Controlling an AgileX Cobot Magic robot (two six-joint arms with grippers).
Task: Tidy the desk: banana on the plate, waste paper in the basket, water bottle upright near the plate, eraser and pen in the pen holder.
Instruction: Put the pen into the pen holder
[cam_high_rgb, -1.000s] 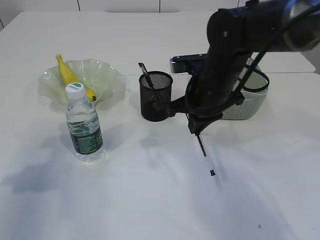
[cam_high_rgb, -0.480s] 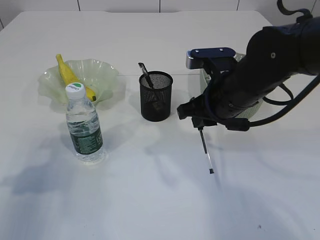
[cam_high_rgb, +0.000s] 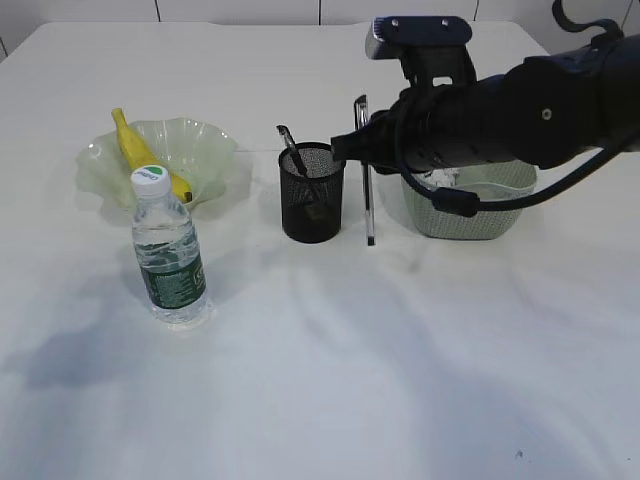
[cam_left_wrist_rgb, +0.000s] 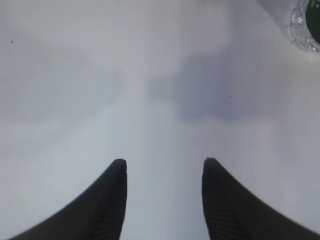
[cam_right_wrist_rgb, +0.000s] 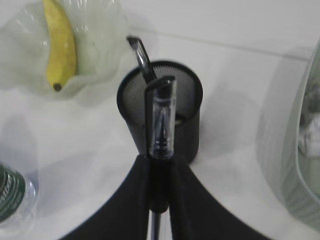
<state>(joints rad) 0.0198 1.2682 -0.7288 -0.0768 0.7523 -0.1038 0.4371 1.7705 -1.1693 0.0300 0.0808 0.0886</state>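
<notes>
From the exterior view, the right gripper had its jaws clamped on a pen, which hung upright in the air just right of the pen holder. A second pen leaned inside that holder. The banana lay on the plate, the water bottle stood upright in front of it, and the basket sat behind the arm on the table.

The left wrist view showed the left gripper with its jaws spread apart and empty above bare table.

In the right wrist view, the jaws pinched the pen near its clear upper barrel, in front of the holder.
</notes>
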